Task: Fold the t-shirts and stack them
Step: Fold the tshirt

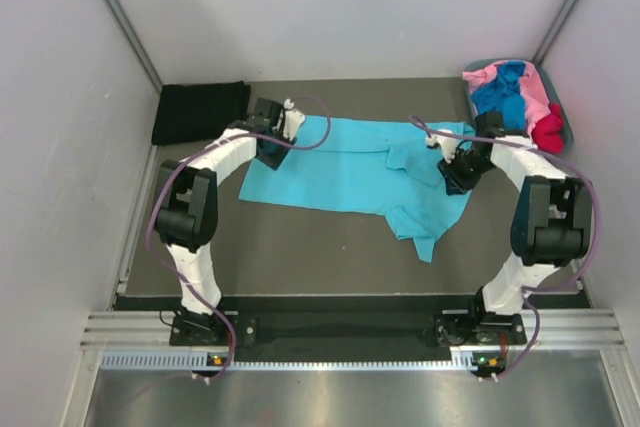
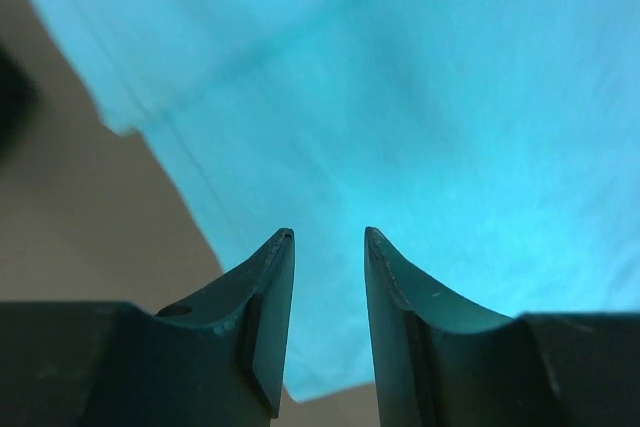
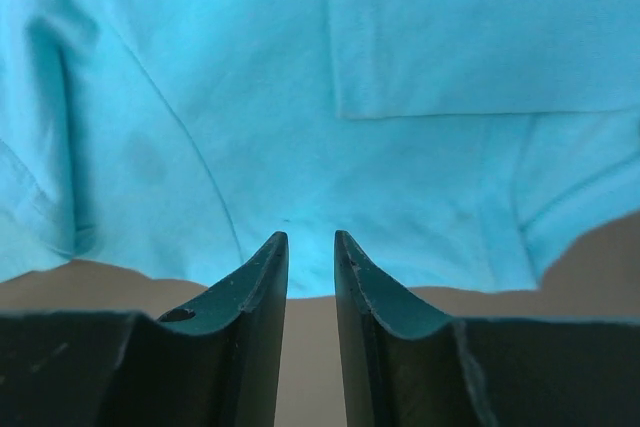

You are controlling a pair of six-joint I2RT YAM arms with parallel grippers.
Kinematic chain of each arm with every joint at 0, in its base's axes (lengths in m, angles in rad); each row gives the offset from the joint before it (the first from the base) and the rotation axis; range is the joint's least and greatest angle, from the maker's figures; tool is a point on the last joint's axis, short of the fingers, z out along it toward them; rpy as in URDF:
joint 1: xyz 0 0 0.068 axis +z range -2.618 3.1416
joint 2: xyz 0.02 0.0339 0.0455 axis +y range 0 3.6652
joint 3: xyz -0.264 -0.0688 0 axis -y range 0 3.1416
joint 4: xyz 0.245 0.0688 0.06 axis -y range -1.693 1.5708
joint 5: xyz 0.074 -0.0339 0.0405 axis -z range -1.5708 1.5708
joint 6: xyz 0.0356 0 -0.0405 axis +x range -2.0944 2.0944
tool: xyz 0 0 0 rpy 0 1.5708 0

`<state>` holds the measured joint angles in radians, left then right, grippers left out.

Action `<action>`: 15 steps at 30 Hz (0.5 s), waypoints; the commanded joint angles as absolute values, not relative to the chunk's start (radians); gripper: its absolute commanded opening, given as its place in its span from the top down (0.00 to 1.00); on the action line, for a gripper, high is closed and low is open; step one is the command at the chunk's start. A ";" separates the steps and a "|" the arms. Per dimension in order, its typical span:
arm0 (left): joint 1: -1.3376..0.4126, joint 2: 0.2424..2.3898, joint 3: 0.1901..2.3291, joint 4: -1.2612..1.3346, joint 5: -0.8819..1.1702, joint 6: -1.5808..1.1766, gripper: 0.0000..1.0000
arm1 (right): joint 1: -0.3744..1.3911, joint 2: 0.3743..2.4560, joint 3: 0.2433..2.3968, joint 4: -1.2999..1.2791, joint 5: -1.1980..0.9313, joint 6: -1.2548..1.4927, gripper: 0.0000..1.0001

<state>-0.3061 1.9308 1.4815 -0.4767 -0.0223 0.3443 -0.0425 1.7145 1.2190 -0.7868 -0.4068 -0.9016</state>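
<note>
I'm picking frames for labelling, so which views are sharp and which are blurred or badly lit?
Top view: evenly lit and sharp, with only soft shadows; the turquoise shirt and black shirt are clear. Left wrist view: the turquoise cloth is smeared and out of focus, while the left gripper is crisper. Right wrist view: the seams on the cloth are readable and only mildly soft.

Turquoise t-shirt point(image 1: 345, 172) at centre: soft matt cloth, lightly creased. Black t-shirt point(image 1: 200, 113) at ten o'clock, matt cloth too. Table point(image 1: 300, 247) looks dull, faintly grainy. Left end effector point(image 2: 328, 233) fingers point(image 2: 262, 317): dark, smooth plastic, slightly scuffed. Tub point(image 1: 570, 135) at two o'clock: smooth plastic.
</note>
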 commanded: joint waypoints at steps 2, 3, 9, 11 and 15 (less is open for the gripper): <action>-0.288 1.855 1.401 -0.512 0.035 0.305 0.61 | -0.028 1.724 1.229 -0.769 -0.503 -0.936 0.74; -0.285 1.853 1.385 -0.514 0.035 0.310 0.61 | -0.025 1.741 1.238 -0.761 -0.506 -0.930 0.74; -0.279 1.844 1.359 -0.512 0.032 0.313 0.61 | -0.008 1.811 1.311 -0.752 -0.500 -0.894 0.73; -0.278 1.847 1.359 -0.511 0.031 0.311 0.61 | 0.026 1.828 1.331 -0.752 -0.496 -0.893 0.73; -0.279 1.861 1.367 -0.512 0.026 0.313 0.61 | 0.038 1.870 1.353 -0.739 -0.476 -0.882 0.73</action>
